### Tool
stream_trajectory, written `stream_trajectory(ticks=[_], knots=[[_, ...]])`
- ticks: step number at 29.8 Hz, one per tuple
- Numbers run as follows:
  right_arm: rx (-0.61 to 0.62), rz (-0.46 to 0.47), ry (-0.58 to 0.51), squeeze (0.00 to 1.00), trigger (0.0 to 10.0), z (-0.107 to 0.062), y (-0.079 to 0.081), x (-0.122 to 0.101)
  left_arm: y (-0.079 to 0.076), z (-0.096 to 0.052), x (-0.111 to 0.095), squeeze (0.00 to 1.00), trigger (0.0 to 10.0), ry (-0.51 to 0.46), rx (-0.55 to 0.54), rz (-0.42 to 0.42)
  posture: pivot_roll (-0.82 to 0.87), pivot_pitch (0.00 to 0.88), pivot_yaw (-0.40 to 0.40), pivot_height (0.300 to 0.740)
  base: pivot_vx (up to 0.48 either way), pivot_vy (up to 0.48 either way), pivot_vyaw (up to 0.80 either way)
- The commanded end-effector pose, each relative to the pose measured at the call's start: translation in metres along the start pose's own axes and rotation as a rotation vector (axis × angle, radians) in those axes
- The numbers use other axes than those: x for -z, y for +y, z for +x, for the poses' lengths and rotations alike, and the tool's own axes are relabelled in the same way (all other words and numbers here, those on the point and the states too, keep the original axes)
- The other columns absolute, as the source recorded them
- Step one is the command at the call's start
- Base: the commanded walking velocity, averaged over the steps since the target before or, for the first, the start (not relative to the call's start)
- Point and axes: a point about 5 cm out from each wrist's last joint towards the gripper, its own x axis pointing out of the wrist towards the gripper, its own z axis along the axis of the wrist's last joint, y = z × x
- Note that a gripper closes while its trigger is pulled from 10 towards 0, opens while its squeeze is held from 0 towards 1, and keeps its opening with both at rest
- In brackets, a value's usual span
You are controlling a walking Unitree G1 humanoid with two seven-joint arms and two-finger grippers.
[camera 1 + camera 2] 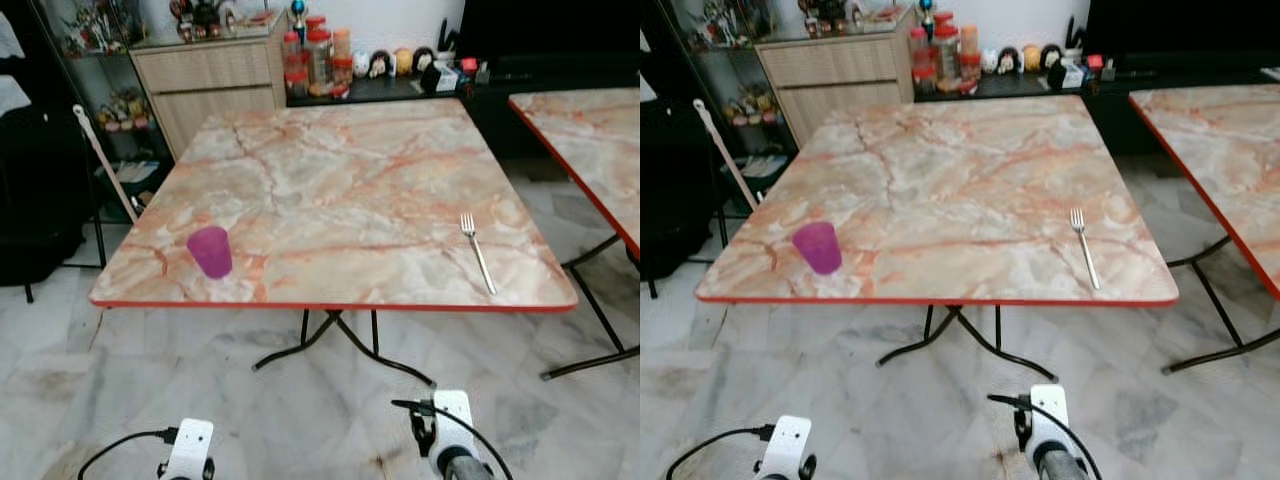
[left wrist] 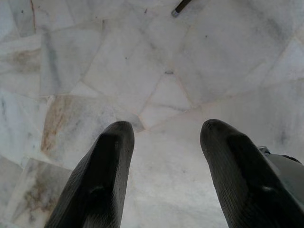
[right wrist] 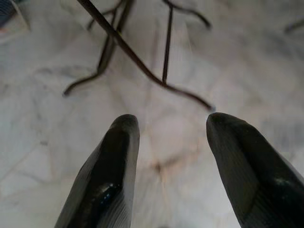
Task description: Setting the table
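A marble-patterned table with a red edge stands in front of me. A purple cup sits upright near its front left corner. A silver fork lies near the front right corner, tines pointing away from me. Both arms hang low below the table's front edge, over the floor. My left gripper is open with nothing between its fingers, pointing at the floor tiles. My right gripper is open too, aimed at the floor by the table's black legs.
A second marble table stands to the right with a narrow gap between. A wooden cabinet and a low shelf with jars lie behind. A broom handle leans at the left. The floor is pale marble tile.
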Motion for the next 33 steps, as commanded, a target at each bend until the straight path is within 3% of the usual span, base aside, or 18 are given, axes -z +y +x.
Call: stream_trajectory(ticks=[1, 3, 4, 6, 14, 16, 20, 27, 33], knots=[[-0.008, -0.014, -0.026, 0.00, 10.0, 0.001, 0.002, -0.004, 0.003, 0.000, 0.002, 0.00, 10.0, 0.004, -0.001, 0.018, 0.03, 0.000, 0.074, 0.740, 0.000, 0.000, 0.00], [-0.046, -0.157, -0.270, 0.00, 10.0, -0.001, -0.001, -0.036, 0.006, 0.000, 0.000, 0.00, 10.0, -0.002, -0.001, 0.025, 0.01, 0.003, 0.080, 0.740, 0.000, 0.000, 0.00], [-0.046, -0.157, -0.270, 0.00, 10.0, -0.001, -0.001, -0.036, 0.006, 0.000, 0.000, 0.00, 10.0, -0.002, -0.001, 0.025, 0.01, 0.003, 0.080, 0.740, 0.000, 0.000, 0.00], [-0.061, -0.198, -0.392, 0.00, 10.0, -0.003, 0.000, -0.056, 0.006, 0.001, -0.001, 0.00, 10.0, -0.002, 0.000, 0.029, 0.00, 0.016, 0.084, 0.740, 0.000, 0.000, 0.00], [-0.081, -0.230, -0.534, 0.00, 10.0, -0.013, 0.002, -0.079, 0.007, 0.000, 0.002, 0.00, 10.0, 0.005, -0.004, 0.024, 0.01, 0.032, 0.082, 0.740, 0.000, 0.000, 0.00], [-0.093, -0.240, -0.601, 0.00, 10.0, -0.027, 0.005, -0.088, 0.008, -0.001, 0.005, 0.00, 10.0, 0.010, -0.012, 0.015, 0.01, 0.041, 0.078, 0.740, 0.000, 0.000, 0.00], [-0.096, -0.235, -0.660, 0.00, 10.0, -0.037, 0.009, -0.102, 0.009, -0.002, 0.007, 0.00, 10.0, 0.013, -0.013, 0.014, 0.00, 0.046, 0.079, 0.740, 0.000, 0.000, 0.00], [-0.069, -0.117, -0.778, 0.00, 10.0, -0.032, 0.020, -0.159, 0.006, 0.000, 0.001, 0.00, 10.0, 0.001, -0.012, 0.016, -0.01, 0.051, 0.088, 0.740, 0.000, 0.000, 0.00], [-0.003, 0.060, -0.726, 0.00, 10.0, -0.004, 0.025, -0.194, 0.002, 0.002, -0.005, 0.00, 10.0, -0.005, -0.001, 0.013, -0.01, 0.039, 0.093, 0.740, 0.000, 0.000, 0.00]])
